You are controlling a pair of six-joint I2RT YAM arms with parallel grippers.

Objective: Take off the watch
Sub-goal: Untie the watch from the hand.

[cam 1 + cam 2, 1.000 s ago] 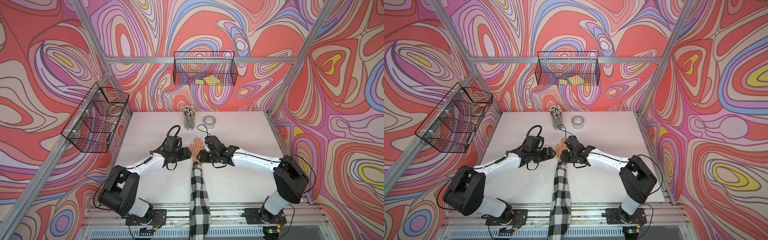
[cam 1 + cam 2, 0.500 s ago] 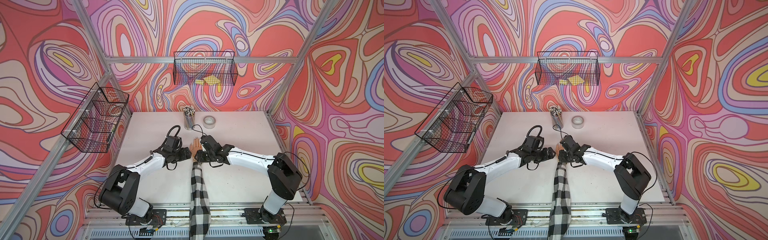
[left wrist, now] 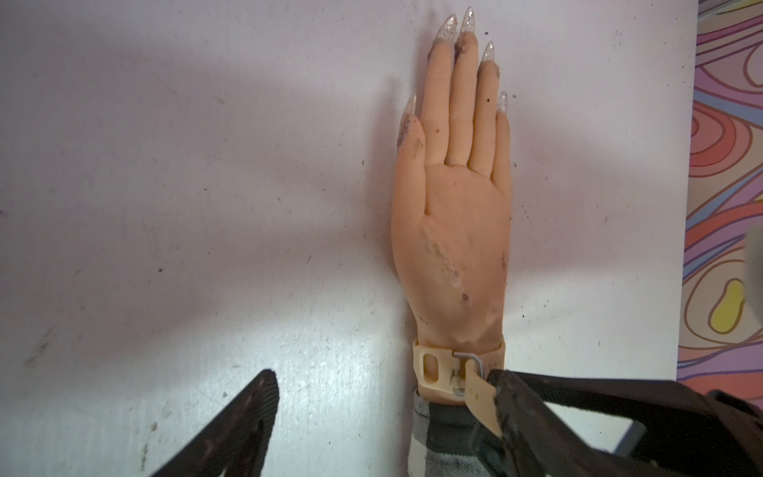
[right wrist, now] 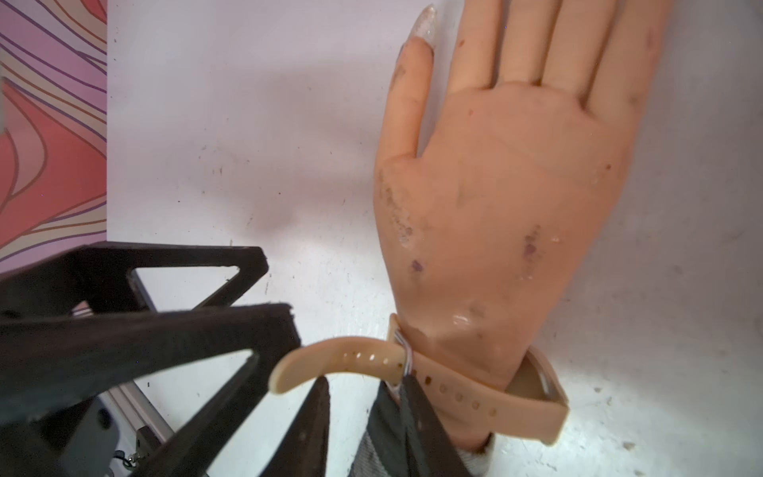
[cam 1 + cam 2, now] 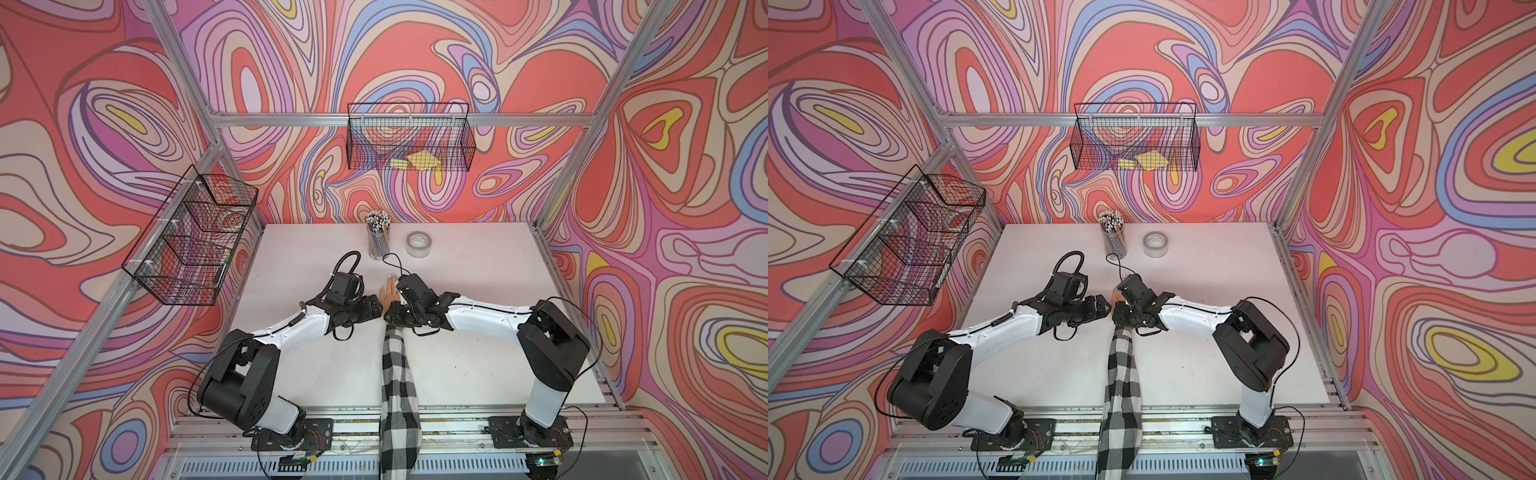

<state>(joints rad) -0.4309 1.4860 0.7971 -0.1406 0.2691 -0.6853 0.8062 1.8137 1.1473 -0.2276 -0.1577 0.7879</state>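
Mannequin wrist, the watch (image 3: 437,367) strapped round it.
One table (image 5: 478,266); two arms, left arm (image 5: 291,328) and right arm (image 5: 486,320); two baskets, side basket (image 5: 191,237) and back basket (image 5: 409,137); one sleeved hand (image 3: 450,231); one pencil cup (image 5: 377,237); one tape roll (image 5: 419,244); one watch. The watch wraps the wrist, tail loose past the buckle (image 4: 402,359). Left gripper (image 3: 382,380): jaws spread wide, watch between them, one finger (image 3: 536,413) touching the tail. Right gripper (image 4: 364,382): jaws narrowly apart — pinching nothing, tips just beside tail and buckle.
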